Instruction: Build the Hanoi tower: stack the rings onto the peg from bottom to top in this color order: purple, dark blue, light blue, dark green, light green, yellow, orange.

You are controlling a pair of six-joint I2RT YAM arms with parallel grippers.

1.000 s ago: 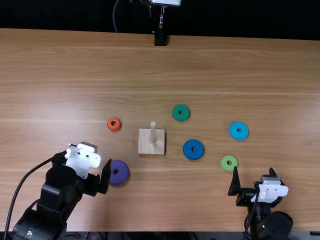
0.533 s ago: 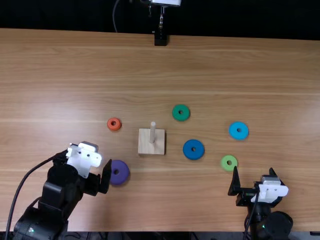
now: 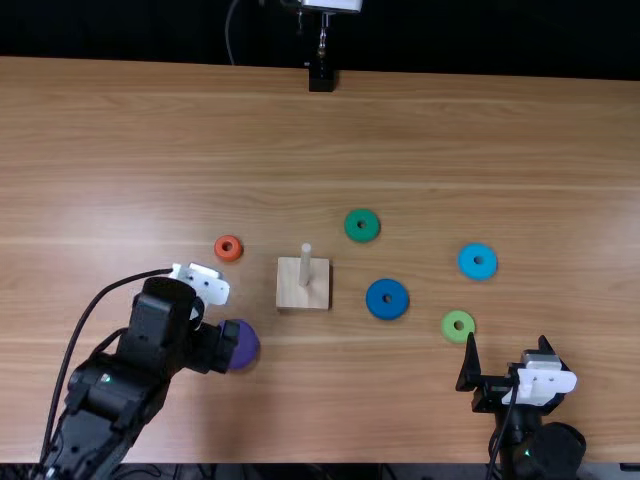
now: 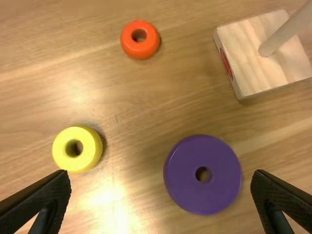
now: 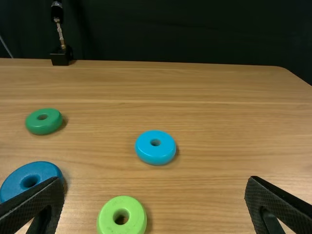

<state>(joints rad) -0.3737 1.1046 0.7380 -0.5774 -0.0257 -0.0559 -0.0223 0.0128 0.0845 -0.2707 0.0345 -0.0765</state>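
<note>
My left gripper (image 3: pixel 218 345) is over the left edge of the purple ring (image 3: pixel 246 346); in the left wrist view the gripper (image 4: pixel 161 175) is open above the table, the purple ring (image 4: pixel 203 174) nearer one finger, the yellow ring (image 4: pixel 77 148) nearer the other. The bare peg (image 3: pixel 306 262) rises from its wooden base (image 3: pixel 290 290). Right of it lie the dark blue ring (image 3: pixel 387 312), dark green ring (image 3: pixel 362 238), light blue ring (image 3: pixel 478 274) and light green ring (image 3: pixel 458 338). The right gripper (image 3: pixel 507 345) stands open by the near edge, likewise open in its wrist view (image 5: pixel 157 180).
An orange ring (image 3: pixel 228 260) lies left of the peg base, beyond the left gripper. At the table's far edge (image 3: pixel 450 76) stands a black mount (image 3: pixel 321 78) with a metal rod.
My left gripper has moved forward and to the right, and it now covers part of the purple ring. The right arm and the rings have kept their places.
</note>
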